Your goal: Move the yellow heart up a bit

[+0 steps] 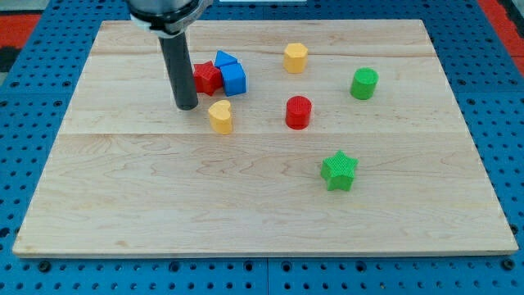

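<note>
Camera view: my tip [187, 106] rests on the tabletop [164, 188] just left of the yellow heart [220, 116]; no pincer shows.

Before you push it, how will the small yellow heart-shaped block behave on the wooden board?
The yellow heart-shaped block looks rigid and squat with a flat base, so it should slide, not roll or tip. The wooden board looks smooth, so friction seems low. My tip sits at its left, so an off-centre push may turn it.

A pale wooden board [262, 205] of joined planks fills most of the frame. It rests on a blue perforated surface [33, 98]; red patches [20, 24] show at the upper corners.
</note>
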### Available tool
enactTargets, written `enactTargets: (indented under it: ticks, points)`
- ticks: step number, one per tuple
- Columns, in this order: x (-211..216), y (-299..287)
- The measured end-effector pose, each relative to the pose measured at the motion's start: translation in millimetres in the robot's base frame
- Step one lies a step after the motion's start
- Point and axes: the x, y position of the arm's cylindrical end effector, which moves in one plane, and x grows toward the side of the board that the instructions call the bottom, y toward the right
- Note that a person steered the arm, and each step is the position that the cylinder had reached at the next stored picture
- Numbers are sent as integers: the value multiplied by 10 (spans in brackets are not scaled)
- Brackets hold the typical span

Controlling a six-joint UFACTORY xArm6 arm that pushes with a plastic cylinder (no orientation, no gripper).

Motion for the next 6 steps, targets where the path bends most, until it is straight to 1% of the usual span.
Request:
enactTargets:
  ticks: [1,3,5,6]
  points:
    - [299,-55]
    - [562,320]
    - [512,405]
    - [384,406]
